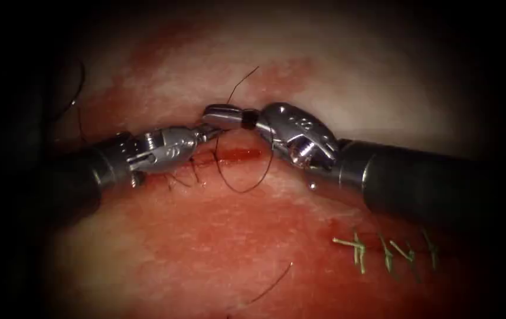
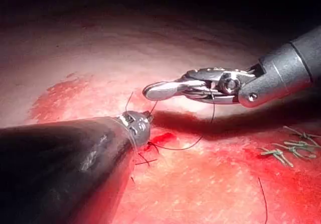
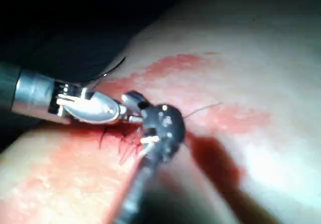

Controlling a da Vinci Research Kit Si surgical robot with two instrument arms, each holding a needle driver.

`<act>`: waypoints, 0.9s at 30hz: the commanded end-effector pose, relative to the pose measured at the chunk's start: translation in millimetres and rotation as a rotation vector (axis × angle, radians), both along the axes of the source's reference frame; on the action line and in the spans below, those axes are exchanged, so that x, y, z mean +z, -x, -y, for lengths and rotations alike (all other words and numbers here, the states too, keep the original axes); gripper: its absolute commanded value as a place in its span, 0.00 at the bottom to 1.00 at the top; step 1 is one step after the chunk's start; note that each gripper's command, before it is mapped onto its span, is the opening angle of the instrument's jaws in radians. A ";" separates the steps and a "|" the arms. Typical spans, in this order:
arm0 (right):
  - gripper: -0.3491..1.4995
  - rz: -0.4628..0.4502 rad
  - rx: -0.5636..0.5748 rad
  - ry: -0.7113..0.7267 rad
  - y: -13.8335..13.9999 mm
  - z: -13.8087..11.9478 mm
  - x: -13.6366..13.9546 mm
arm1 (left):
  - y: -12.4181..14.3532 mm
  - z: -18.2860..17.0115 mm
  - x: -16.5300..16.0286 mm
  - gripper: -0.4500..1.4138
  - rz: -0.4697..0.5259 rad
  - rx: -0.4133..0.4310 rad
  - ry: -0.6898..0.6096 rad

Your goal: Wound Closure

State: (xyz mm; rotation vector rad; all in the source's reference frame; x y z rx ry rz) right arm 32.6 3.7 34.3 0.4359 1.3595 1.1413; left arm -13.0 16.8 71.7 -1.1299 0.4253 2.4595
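Centrally, the moist, red-stained tissue (image 1: 217,248) carries its cut (image 1: 238,155) at mid-frame. My right tool (image 1: 220,115), smooth steel, pinches dark thread (image 1: 247,186) looping below. My left tool (image 1: 208,133): grip unclear. Green stitches (image 1: 382,251) sit lower right.

1. Both claws, the left claw (image 1: 208,133) and the right claw (image 1: 220,113), are polished metal, glossy with bright reflections.
2. The shafts behind them are dark and matt.
3. The tissue (image 1: 205,254) looks wet, soft and a little grainy.
4. The red fluid (image 1: 238,155) is shiny.
5. The thread (image 1: 247,188) is thin, dark and smooth.
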 end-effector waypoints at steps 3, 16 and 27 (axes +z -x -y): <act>0.29 0.053 0.037 -0.099 -1.7 -0.5 0.6 | 0.7 0.2 -0.2 0.00 -0.005 -0.002 0.003; 0.58 0.169 0.176 -0.362 -2.6 -0.9 2.2 | 1.0 3.1 -2.7 0.00 -0.026 -0.001 -0.003; 0.68 0.229 0.233 -0.416 -2.2 -0.2 5.3 | 0.2 1.6 -2.3 0.00 -0.017 0.005 -0.011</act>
